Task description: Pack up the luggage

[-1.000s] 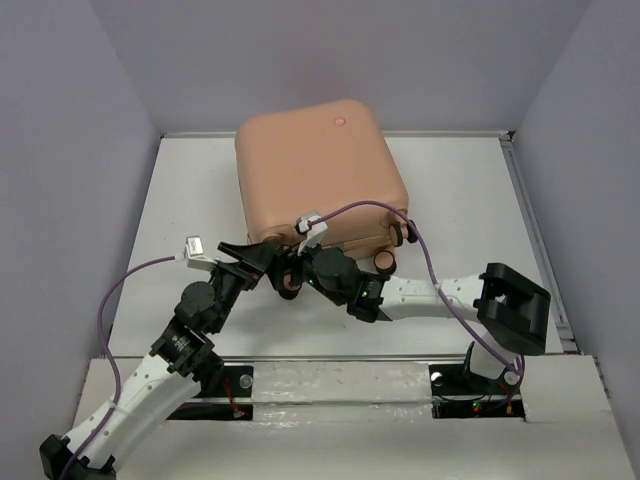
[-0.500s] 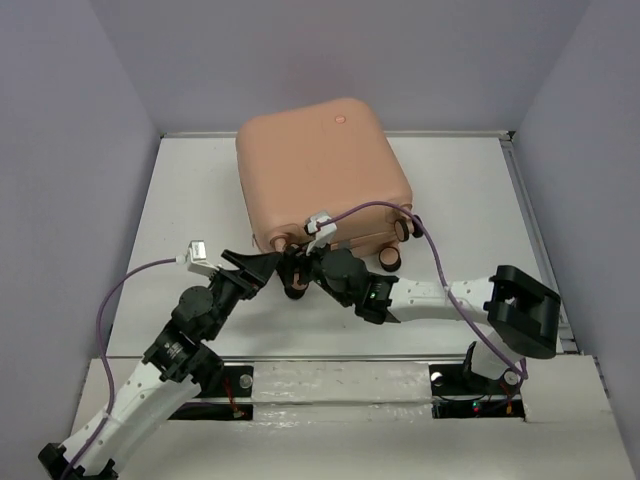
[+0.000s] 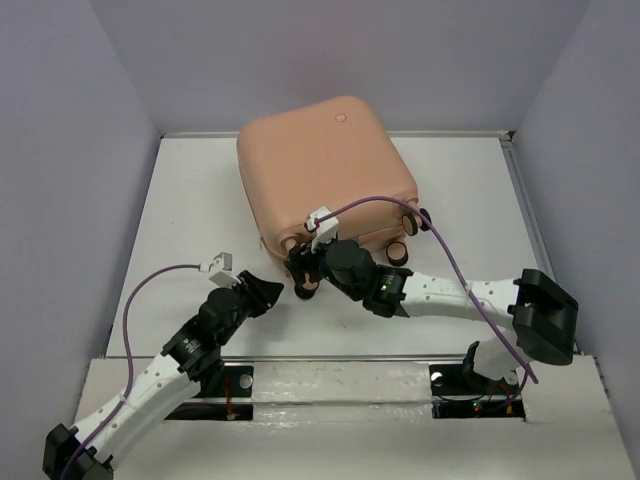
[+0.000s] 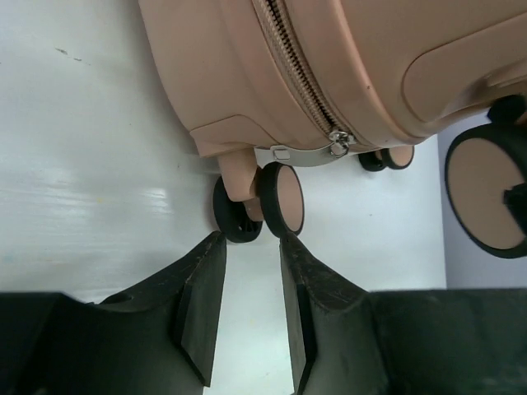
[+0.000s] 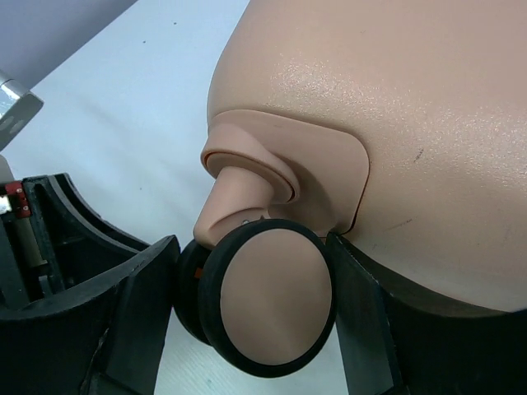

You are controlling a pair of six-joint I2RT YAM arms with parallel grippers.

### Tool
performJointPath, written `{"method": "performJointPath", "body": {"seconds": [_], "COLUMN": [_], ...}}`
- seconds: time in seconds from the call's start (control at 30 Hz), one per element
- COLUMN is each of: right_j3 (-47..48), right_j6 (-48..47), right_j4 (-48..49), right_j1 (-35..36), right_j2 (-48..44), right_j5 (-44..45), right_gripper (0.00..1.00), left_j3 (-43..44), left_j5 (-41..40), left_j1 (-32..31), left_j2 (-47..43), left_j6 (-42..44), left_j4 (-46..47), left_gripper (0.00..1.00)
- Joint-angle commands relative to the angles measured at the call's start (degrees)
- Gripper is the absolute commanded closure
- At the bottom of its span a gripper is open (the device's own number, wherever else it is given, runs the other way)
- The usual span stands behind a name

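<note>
The luggage (image 3: 320, 165) lies closed on its side at the back middle of the table, its zipper (image 4: 292, 78) done up. My right gripper (image 3: 303, 272) is at its near left corner. In the right wrist view that gripper (image 5: 254, 247) is shut on a pink-and-black caster wheel (image 5: 276, 300), with a finger pressing each side. My left gripper (image 3: 278, 290) hangs just in front of the same corner. Its jaws (image 4: 249, 243) stand a narrow gap apart with nothing between them, a short way off the caster (image 4: 280, 200).
Two more casters (image 3: 400, 252) stick out at the suitcase's near right corner. Purple cables (image 3: 440, 255) loop over both arms. Grey walls close in the white table (image 3: 190, 200) on the left, back and right.
My left gripper has moved down and its jaws have narrowed. My right gripper has moved a little to the right, and the suitcase has turned slightly.
</note>
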Motion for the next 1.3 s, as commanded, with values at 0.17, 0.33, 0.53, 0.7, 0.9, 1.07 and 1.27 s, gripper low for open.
{"method": "performJointPath", "body": {"seconds": [0.17, 0.33, 0.53, 0.7, 0.9, 1.07, 1.27], "right_j3": [6.8, 7.3, 8.2, 8.2, 7.5, 6.3, 3.1], "right_j6": [-1.7, -0.9, -0.4, 0.1, 1.1, 2.1, 3.0], "right_j4": [0.9, 1.0, 1.0, 1.0, 1.2, 1.7, 1.7], "right_j1": [-2.2, -2.2, -2.2, -2.2, -2.2, -2.2, -2.2], "right_j2": [-1.5, -0.5, 0.2, 0.5, 0.2, -0.3, -3.0], "right_j5": [-1.4, -2.6, -4.7, -5.6, -7.2, -7.7, -6.3], "right_gripper": [0.89, 0.89, 0.90, 0.90, 0.90, 0.90, 0.93], "left_j3": [1.5, 3.6, 6.4, 8.6, 11.3, 12.4, 13.6], "left_j5": [-0.8, -2.4, -2.1, -4.3, -6.9, -10.6, -17.4], "left_j1": [-0.7, -1.5, -1.9, -1.9, -1.9, -2.0, -2.0], "left_j2": [9.2, 13.9, 19.9, 23.0, 29.5, 31.0, 30.3], "left_j6": [10.5, 15.0, 18.2, 19.8, 21.4, 22.6, 22.8], "left_j4": [20.3, 23.1, 25.9, 26.8, 27.2, 26.2, 19.6], "left_gripper": [0.57, 0.58, 0.59, 0.58, 0.58, 0.87, 0.94]}}
